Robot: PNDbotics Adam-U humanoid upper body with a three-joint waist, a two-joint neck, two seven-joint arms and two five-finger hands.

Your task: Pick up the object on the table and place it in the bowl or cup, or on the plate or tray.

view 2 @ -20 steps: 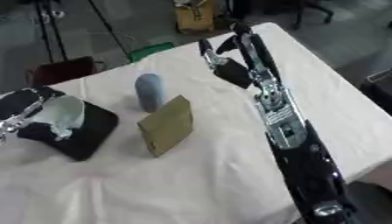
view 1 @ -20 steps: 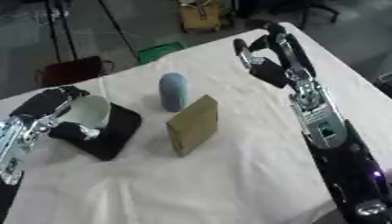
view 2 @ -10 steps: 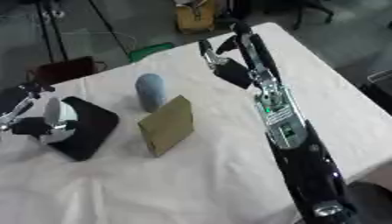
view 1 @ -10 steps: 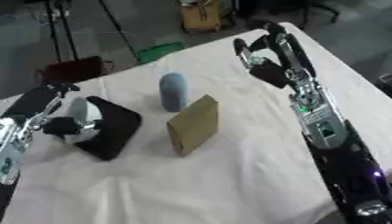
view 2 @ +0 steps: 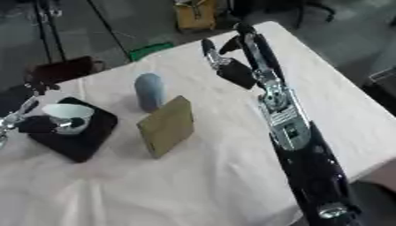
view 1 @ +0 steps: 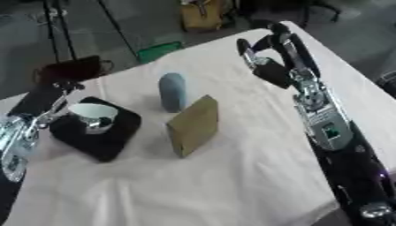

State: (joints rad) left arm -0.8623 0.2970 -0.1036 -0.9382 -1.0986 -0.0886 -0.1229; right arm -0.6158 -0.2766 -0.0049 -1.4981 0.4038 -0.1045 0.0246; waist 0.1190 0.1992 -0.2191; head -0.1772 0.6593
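Note:
A white cup [view 1: 94,115] stands upright on a black square tray [view 1: 100,137] at the table's left. My left hand [view 1: 45,100] is just left of the cup. Its fingers are spread and straight, and a dark thumb [view 2: 37,125] lies close against the cup's side. A blue-grey cylinder [view 1: 172,91] stands upright in the middle. A tan flat box [view 1: 193,126] stands on edge in front of it. My right hand [view 1: 271,55] hangs open above the far right of the table, away from all of these.
A white cloth [view 1: 232,176] covers the table, which ends in edges at the far side and the right. Beyond the far edge are a dark bag [view 1: 74,69], a green thing [view 1: 158,50] and stand legs on the floor.
My left hand was wrapped round the cup above the tray. The cup now stands on the tray, and the hand has opened and drawn back left. The right arm has stayed put.

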